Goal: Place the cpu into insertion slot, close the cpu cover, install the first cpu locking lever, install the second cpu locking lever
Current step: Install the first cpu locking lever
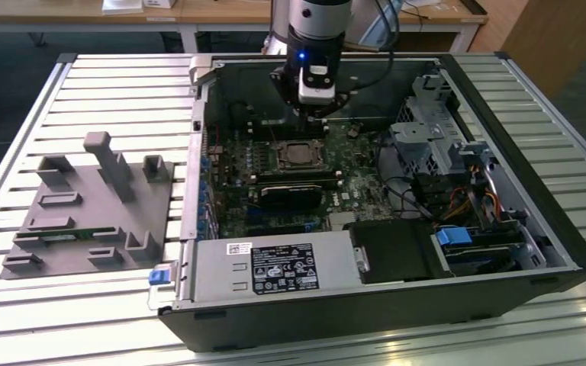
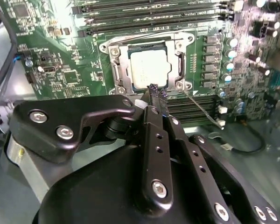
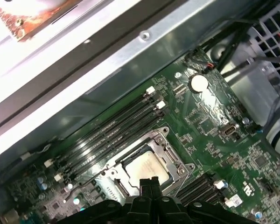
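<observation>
Inside the insertion slot [image 2: 122, 70], cpu [image 2: 147, 67] flat, fingers [image 2: 152, 91] pinched together

A robotics lab or workshop: open computer tower [image 1: 375, 314] on slatted aluminium bench [image 1: 120, 84], wooden desks [image 1: 222, 11] behind.

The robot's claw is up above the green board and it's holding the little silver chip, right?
Not quite. The gripper is above the green board, but it holds nothing. The second wrist view shows the cpu lying in the insertion slot, apart from the gripper.
</observation>
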{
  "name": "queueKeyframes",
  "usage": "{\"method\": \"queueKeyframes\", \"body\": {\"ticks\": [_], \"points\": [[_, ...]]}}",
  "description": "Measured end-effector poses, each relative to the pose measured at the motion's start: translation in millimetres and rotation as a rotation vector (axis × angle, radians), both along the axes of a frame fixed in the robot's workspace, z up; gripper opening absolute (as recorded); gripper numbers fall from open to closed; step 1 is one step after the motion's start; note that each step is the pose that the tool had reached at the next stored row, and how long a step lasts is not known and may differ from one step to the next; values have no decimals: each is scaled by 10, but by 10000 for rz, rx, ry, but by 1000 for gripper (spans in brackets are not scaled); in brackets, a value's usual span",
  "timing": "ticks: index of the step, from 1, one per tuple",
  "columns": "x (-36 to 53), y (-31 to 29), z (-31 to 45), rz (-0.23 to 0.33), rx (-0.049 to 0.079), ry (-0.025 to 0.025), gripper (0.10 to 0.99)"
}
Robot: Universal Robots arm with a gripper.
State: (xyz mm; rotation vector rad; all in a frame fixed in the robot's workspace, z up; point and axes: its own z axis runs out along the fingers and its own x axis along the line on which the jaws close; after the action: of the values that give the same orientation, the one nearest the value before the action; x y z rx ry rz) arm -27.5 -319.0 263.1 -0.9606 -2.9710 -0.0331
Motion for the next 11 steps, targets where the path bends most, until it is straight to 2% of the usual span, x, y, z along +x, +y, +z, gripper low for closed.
{"method": "queueKeyframes", "body": {"ticks": [11], "points": [[0,0,-1,1459,1,0,106]]}}
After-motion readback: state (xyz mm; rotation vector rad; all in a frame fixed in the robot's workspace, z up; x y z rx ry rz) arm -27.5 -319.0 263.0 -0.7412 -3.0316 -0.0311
